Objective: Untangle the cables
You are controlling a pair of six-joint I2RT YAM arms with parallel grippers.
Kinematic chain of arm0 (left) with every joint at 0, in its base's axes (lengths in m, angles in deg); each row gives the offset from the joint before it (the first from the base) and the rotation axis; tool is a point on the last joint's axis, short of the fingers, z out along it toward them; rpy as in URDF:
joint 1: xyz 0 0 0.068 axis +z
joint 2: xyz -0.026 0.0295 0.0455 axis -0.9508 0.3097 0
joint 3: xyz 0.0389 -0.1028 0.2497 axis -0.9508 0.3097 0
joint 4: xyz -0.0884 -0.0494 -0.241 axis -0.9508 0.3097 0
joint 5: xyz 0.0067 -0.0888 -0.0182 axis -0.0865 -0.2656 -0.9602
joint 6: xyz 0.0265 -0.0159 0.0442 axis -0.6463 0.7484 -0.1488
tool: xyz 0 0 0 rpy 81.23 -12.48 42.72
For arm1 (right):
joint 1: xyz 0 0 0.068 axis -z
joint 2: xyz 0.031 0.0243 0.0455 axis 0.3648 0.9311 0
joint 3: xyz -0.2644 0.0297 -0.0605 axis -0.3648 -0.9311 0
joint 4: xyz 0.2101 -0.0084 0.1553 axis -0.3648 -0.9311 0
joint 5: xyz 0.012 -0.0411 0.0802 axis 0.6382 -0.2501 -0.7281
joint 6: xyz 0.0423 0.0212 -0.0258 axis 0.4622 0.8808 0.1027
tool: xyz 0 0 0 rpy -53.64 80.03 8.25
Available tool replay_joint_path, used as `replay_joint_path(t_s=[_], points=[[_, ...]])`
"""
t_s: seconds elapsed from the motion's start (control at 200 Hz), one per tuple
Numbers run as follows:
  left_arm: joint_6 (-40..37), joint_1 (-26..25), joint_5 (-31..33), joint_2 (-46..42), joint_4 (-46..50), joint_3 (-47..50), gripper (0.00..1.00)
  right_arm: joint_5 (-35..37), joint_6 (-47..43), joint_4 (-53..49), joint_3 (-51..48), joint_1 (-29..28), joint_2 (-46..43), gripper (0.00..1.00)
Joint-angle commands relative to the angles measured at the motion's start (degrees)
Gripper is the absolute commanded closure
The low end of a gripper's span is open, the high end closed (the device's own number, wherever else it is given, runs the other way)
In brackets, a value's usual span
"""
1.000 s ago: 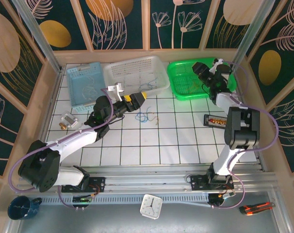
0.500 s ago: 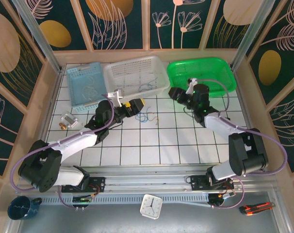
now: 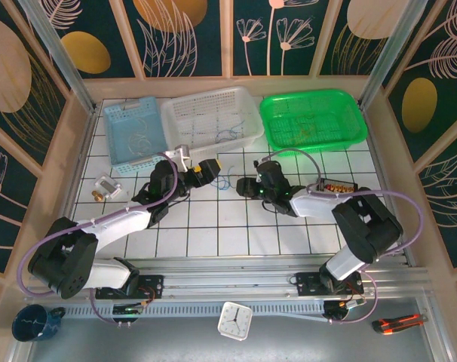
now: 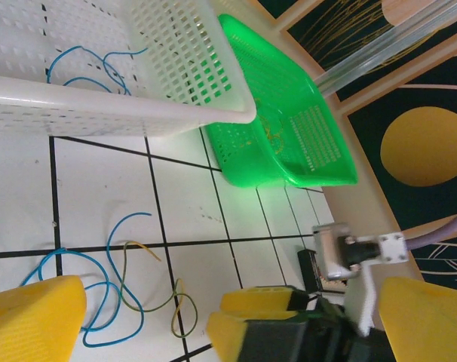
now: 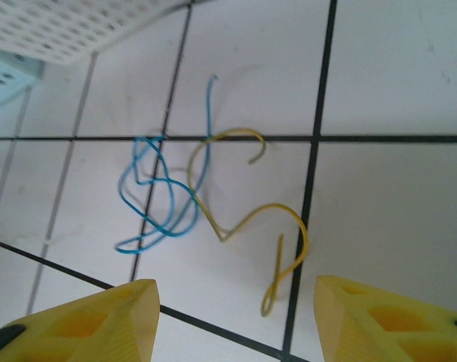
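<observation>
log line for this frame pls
stage: pre-grasp | left gripper: open | right gripper: open, aimed at cables | cables: blue and yellow, tangled on table, ungrasped

Blue and yellow cables [image 5: 194,197], just ahead of right end effector [image 5: 232,290]: smooth plastic sheath. Desk [image 5: 394,75] under it: glossy white tile. White basket [image 5: 62,23] beyond: perforated matt plastic.

Clearance around the cables on the counter

The cables [image 3: 227,181] lie on open tile, hemmed in by the left gripper [image 3: 213,167] on one side and the right gripper [image 5: 234,320] on the other, the left spread wide, the right half open. The way down from above is unobstructed. Just beyond stands the white basket [image 3: 240,138], flanked by the blue basket [image 3: 111,121] and green basket [image 3: 357,121]. The counter [image 3: 213,226] towards the arm bases is bare tile.
</observation>
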Motion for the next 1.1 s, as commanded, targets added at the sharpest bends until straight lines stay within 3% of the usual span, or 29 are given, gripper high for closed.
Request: replay_joint_path(t_s=[0.0, 0.39, 0.681, 1.096], points=[[-0.3, 0.2, 0.6, -1.2, 0.1, 0.5, 0.01, 3.9, -1.4, -1.8, 1.9, -1.1, 2.7, 0.44], [0.1, 0.4, 0.2, -1.1, -1.2, 0.7, 0.01, 4.0, -1.2, -0.6, 3.9, -1.3, 7.1, 0.57], [0.3, 0.6, -0.5, -1.0, -2.0, 0.6, 0.01, 4.4, -1.4, -1.6, 2.9, -0.9, 5.0, 1.00], [-0.3, 0.8, -2.4, -0.2, -2.6, -0.3, 0.01, 5.8, -2.9, -7.0, 0.1, 3.7, -11.2, 1.00]])
